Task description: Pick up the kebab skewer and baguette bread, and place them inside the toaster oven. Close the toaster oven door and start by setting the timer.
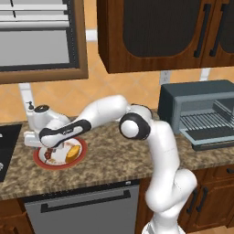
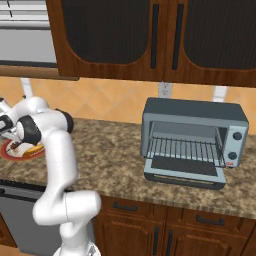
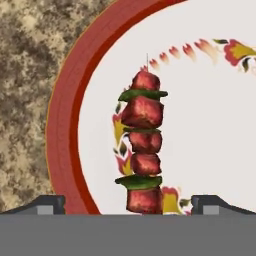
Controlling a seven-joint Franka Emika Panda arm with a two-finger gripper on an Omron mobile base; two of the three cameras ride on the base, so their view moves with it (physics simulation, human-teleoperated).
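The kebab skewer [image 3: 143, 150], red-brown meat chunks with green slices on a thin stick, lies on a red-rimmed white plate [image 3: 65, 135]. My gripper [image 3: 129, 204] hangs just above it, open, with one fingertip [image 3: 50, 202] on each side of the skewer's near end and nothing held. From the left base view the gripper [image 1: 49, 150] is low over the plate [image 1: 59, 165], and the golden baguette bread [image 1: 71, 153] lies on the plate's right part. The toaster oven [image 1: 201, 103] [image 2: 195, 112] stands far right on the counter. Its door [image 1: 215, 139] [image 2: 182, 176] is dropped open, showing the wire rack.
My white wrist shows just behind the plate in the left base view. A dark cooktop [image 1: 7, 146] lies at the counter's left end. Wooden wall cabinets [image 1: 160, 32] hang above the counter, and a dishwasher front [image 1: 82, 208] sits below its edge. Bare granite runs between plate and oven.
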